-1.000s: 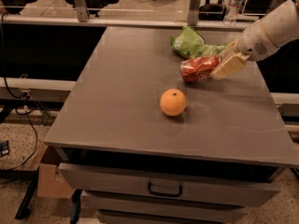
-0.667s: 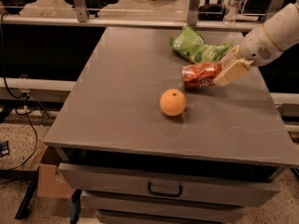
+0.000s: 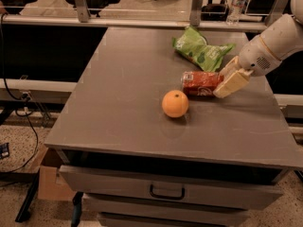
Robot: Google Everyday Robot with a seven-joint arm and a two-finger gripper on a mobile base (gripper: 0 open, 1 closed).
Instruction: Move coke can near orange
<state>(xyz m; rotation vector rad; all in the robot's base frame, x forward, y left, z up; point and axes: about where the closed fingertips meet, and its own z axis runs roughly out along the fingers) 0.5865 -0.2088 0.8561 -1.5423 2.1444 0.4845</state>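
1. Coke can [image 3: 201, 83] had its goal nearer the front edge of the worktop [image 3: 118, 108] than itself: the orange [image 3: 175, 103] sat free, right of centre, left alone as the fixed mark.
2. Just behind and right of the orange, the coke can lay on its side, its length pointing toward the right edge, close to the fruit but seemingly not touching. I judged the task nearly done.
3. The gripper [image 3: 227, 81] reached in from the right edge, its fingers opening at the can's right end.
4. The chip bag [image 3: 201, 51] lay further back, toward the far right corner.
5. Compared with the earlier frames, the can and gripper had moved from beside the bag toward the orange. The orange and bag had stayed put.
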